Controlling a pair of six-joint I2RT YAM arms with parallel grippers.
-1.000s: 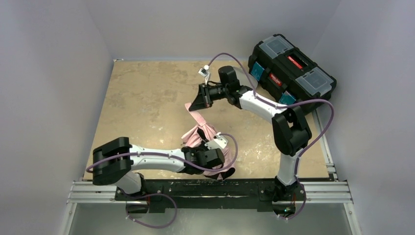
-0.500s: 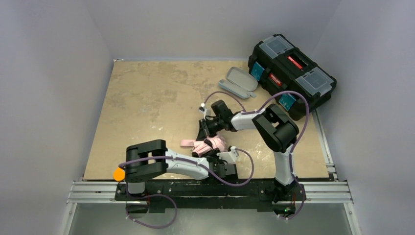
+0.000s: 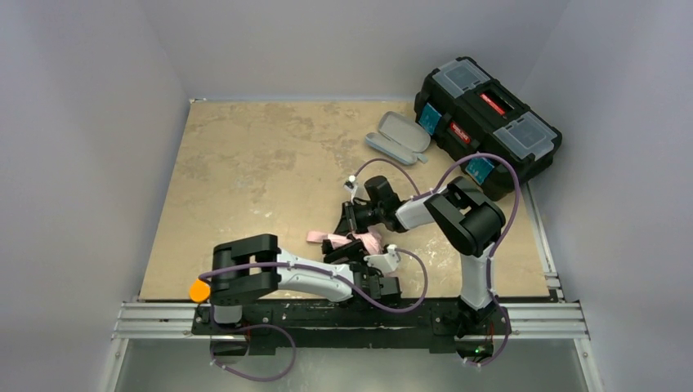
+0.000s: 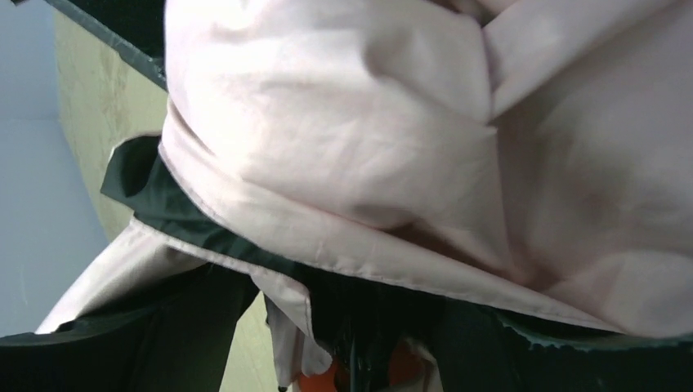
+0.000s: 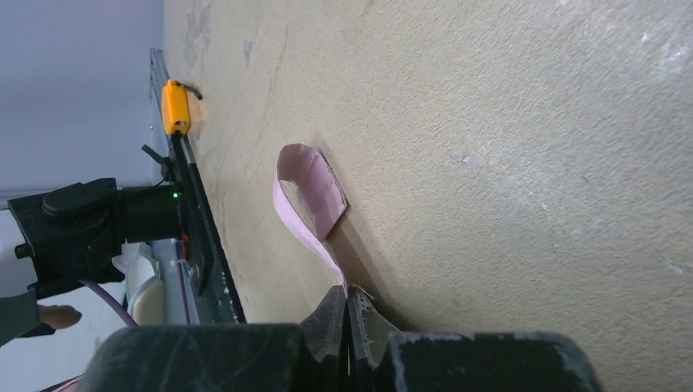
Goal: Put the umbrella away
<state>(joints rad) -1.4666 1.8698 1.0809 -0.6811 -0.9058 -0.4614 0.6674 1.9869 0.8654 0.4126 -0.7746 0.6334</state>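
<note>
Nearest the arm bases, my left end effector (image 3: 343, 247) is buried in the umbrella (image 4: 368, 139), which lies collapsed but loosely bunched on the counter (image 3: 245, 163), close to its near edge and right of the middle. The left wrist view is filled with pale pink fabric and black lining, with both fingers visible and spread apart along the bottom edge, so that end effector is released, not grasping. Just beyond the bundle, my right end effector (image 5: 346, 314) is low over the counter, its fingers clenched together on the end of the umbrella's pink strap (image 5: 306, 196), which curls flat across the surface towards the left. Well beyond, towards the far right corner, the grey oval case (image 3: 400, 135) lies open beside the black toolbox (image 3: 486, 114), whose lid is closed. My assessment is that the canopy is gathered but not wrapped or fastened, and nothing is stowed. Tightening the bundle, securing the strap and moving the umbrella to its storage place all remain.
</note>
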